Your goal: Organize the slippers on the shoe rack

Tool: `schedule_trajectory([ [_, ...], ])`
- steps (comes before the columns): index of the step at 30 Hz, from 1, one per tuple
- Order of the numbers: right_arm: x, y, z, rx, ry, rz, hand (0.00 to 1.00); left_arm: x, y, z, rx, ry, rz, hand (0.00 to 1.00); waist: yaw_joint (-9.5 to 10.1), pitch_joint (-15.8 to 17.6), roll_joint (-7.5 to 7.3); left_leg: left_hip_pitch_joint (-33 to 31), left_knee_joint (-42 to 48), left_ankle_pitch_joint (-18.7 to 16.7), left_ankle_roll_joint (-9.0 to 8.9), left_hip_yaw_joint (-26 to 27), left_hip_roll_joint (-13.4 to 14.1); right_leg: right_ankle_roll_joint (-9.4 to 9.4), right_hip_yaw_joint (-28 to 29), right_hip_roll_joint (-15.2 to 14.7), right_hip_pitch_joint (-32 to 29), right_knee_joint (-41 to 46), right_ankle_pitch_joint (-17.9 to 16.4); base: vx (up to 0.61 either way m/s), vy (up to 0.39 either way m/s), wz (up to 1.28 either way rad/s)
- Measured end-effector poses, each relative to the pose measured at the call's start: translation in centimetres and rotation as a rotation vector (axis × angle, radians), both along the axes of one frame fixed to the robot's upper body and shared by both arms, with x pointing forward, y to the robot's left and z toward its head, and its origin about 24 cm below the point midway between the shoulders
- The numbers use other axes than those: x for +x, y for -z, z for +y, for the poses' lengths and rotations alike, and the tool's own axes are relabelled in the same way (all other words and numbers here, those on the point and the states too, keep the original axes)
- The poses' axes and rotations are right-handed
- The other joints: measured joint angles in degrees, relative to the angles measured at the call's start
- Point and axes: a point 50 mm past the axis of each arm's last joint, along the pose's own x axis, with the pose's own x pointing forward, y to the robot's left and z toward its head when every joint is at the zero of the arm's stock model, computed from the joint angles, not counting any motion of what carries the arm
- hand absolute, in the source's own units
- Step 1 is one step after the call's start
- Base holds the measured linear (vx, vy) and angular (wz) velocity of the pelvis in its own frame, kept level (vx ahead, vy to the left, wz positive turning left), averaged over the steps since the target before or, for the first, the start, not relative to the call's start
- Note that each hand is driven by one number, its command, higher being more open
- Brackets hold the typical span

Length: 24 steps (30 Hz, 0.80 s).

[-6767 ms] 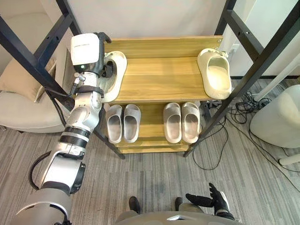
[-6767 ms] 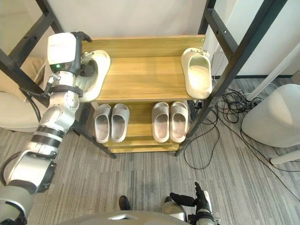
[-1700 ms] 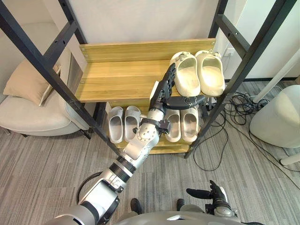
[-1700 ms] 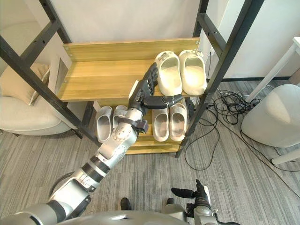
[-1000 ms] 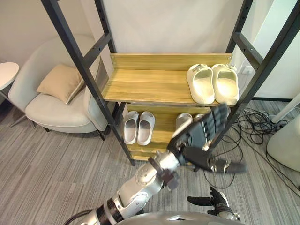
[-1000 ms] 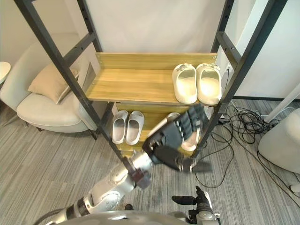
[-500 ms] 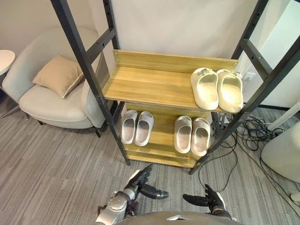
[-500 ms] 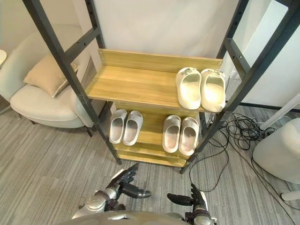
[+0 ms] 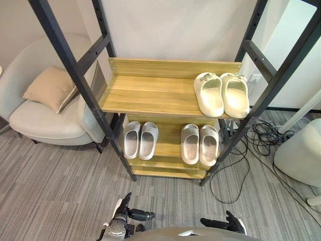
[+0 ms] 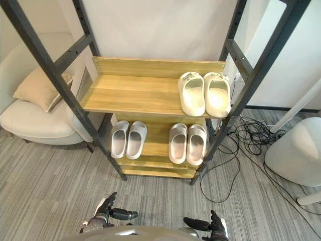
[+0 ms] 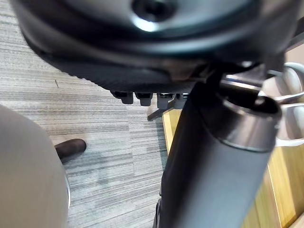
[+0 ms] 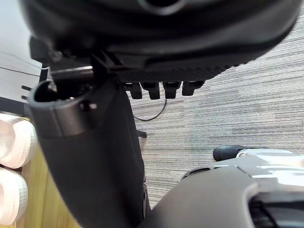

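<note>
Two cream slippers [image 9: 210, 95] sit atop the rack [image 9: 150, 93], four grey slippers [image 9: 190, 144] below. My left hand [image 9: 123, 213] and right hand [image 10: 213, 223] hang empty, fingers straight.

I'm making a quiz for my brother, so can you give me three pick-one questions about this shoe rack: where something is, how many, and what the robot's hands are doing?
1. Where are the cream slippers on the shoe rack?
A) top shelf, right end
B) top shelf, left end
C) lower shelf, middle

2. How many pairs of grey slippers are on the lower shelf?
A) one
B) two
C) four

3. What are the left hand and right hand doing?
A) holding a slipper
B) pushing the rack
C) open, holding nothing

Answers:
1 A: the cream slippers sit side by side at the top shelf's right end.
2 B: a second grey pair sits to the right of the first.
3 C: both hands have straight fingers with nothing in them.
</note>
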Motion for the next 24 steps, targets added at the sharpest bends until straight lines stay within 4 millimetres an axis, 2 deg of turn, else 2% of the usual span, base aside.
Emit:
schedule_trajectory([
  [3,0.9,-0.2,-0.1,-0.013,-0.011,-0.019,1.00,0.1,0.1,0.0,0.007,-0.036,-0.001,1.00,-0.09,1.1,0.40,0.1,0.1,-0.3,-0.05,2.1,0.2,-0.12,2.2,0.1,-1.7,1.5,-0.2,0.02,0.019,-0.40],
  [6,1.7,-0.3,0.0,-0.014,-0.015,-0.032,1.00,0.7,-0.1,0.0,0.009,-0.033,-0.016,1.00,0.10,2.8,0.14,0.1,0.4,-0.3,0.00,2.8,0.0,-0.07,3.0,-0.3,-4.6,7.5,-2.7,0.00,0.001,-0.10],
  [7,1.7,-0.2,0.1,-0.012,-0.009,-0.035,1.00,1.0,-0.2,0.1,0.014,-0.032,-0.021,1.00,0.17,3.3,-0.47,-0.3,1.0,-0.3,0.11,2.1,-0.3,-0.12,2.8,-1.0,-7.2,13.5,-5.1,-0.03,-0.027,0.16],
  [10,2.4,-0.4,0.3,-0.011,-0.016,-0.056,1.00,1.7,-0.3,0.1,0.015,-0.030,-0.038,1.00,0.24,3.4,-0.66,-4.2,5.2,-1.4,0.45,-1.4,-0.4,0.28,2.5,-1.7,-9.5,18.7,-6.6,-0.06,-0.030,0.53],
  [12,2.5,-0.4,0.3,-0.005,-0.007,-0.060,1.00,1.9,-0.4,0.0,0.016,-0.030,-0.046,1.00,0.73,3.4,-0.86,-6.1,6.6,-1.5,0.48,-3.1,-0.5,0.06,3.1,-1.8,-9.5,18.8,-7.6,-0.11,-0.076,0.62],
  [13,2.6,-0.4,0.3,-0.002,-0.001,-0.063,1.00,2.2,-0.5,-0.1,0.016,-0.035,-0.055,1.00,1.22,3.5,-1.51,-8.1,8.1,-1.5,0.40,-4.6,-0.9,-0.23,4.6,-1.7,-9.5,18.2,-9.5,-0.13,-0.103,0.60],
  [16,3.1,-0.6,0.1,-0.012,-0.031,-0.072,1.00,2.4,-0.6,0.0,0.013,-0.077,-0.068,1.00,1.82,3.9,-0.35,-10.5,9.8,-1.1,-0.15,-6.8,0.1,-1.14,3.1,-0.2,-9.8,17.5,-9.1,-0.10,-0.075,0.40],
  [17,3.2,-0.7,-0.2,-0.022,-0.034,-0.076,1.00,2.4,-0.6,0.0,0.017,-0.079,-0.069,1.00,2.59,3.9,0.46,-12.0,9.8,-0.5,-0.77,-8.0,1.1,-1.99,2.1,1.0,-10.4,16.8,-8.5,-0.13,-0.125,0.46],
  [19,3.6,-0.8,-0.5,-0.039,-0.030,-0.086,1.00,2.8,-0.7,-0.2,0.012,-0.075,-0.078,1.00,2.66,5.0,1.39,-13.4,9.5,1.0,-1.41,-10.7,1.8,-2.59,-0.5,2.0,-10.5,16.4,-8.1,-0.09,-0.136,0.63],
  [20,3.7,-0.9,-0.9,-0.051,-0.032,-0.090,1.00,2.8,-0.7,-0.5,0.005,-0.077,-0.078,1.00,2.68,5.5,2.28,-14.2,8.9,2.8,-1.86,-12.3,2.4,-3.19,-2.5,2.9,-10.6,16.7,-8.0,-0.08,-0.121,0.71],
  [22,4.1,-1.0,-0.9,-0.056,-0.031,-0.098,1.00,3.0,-0.7,-0.7,0.004,-0.077,-0.084,1.00,2.61,5.6,2.30,-15.3,5.6,8.5,-1.55,-11.8,2.2,-4.63,-5.5,2.4,-11.1,15.6,-7.3,-0.12,-0.090,0.91],
  [23,4.7,-1.2,-0.8,-0.056,-0.023,-0.111,1.00,3.9,-1.0,-0.8,0.003,-0.069,-0.104,1.00,2.60,6.1,1.76,-17.3,11.8,4.1,0.76,-5.9,2.4,-5.69,-8.9,1.5,-11.3,14.1,-6.0,-0.10,-0.064,0.94],
  [24,4.9,-1.2,-0.8,-0.054,-0.022,-0.118,1.00,4.1,-1.1,-0.8,0.003,-0.068,-0.107,1.00,2.61,6.1,1.60,-17.8,15.5,1.2,1.26,-3.7,2.3,-5.82,-10.0,1.1,-11.4,13.9,-5.7,-0.08,-0.077,0.97],
])
